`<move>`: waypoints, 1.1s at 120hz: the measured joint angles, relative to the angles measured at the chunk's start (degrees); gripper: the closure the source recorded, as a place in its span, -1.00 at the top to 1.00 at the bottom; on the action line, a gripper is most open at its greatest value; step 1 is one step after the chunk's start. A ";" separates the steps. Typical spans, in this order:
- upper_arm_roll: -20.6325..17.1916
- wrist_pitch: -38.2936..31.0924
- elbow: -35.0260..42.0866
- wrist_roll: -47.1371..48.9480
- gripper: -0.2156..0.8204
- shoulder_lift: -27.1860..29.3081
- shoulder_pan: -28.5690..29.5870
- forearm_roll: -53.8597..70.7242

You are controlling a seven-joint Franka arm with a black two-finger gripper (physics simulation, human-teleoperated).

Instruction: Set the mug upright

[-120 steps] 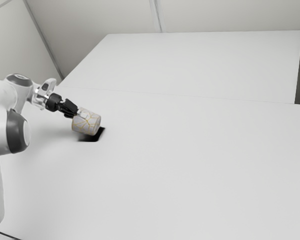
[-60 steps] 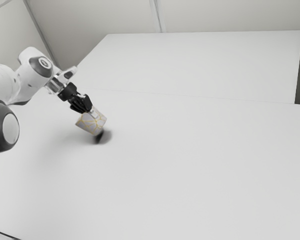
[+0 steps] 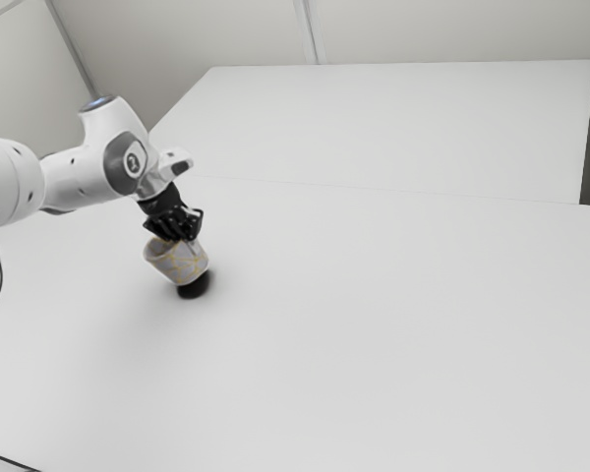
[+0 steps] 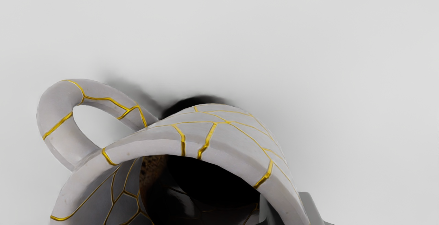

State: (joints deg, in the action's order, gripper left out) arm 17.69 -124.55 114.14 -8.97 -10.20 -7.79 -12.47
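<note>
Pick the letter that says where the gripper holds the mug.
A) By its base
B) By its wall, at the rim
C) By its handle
B: one finger of the gripper is inside the mug and the other outside, with the wall between them, while the handle sticks out clear of both.

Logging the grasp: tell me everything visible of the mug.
The mug is pale grey, ceramic-looking, veined in gold, with a loop handle and darker inside. It tilts, mouth up toward the exterior view's left. The gripper pinches its wall, one finger inside, one outside. Whether its base touches the table is unclear.
</note>
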 joint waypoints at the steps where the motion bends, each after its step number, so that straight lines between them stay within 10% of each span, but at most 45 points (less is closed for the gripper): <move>1: 0.01 -0.21 0.25 0.47 -0.92 0.09 -0.18 0.14; 132: 1.64 4.73 5.51 35.05 -0.92 0.85 -8.24 13.19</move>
State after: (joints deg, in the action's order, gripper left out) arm 19.33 -119.82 119.66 26.08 -9.35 -16.03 0.72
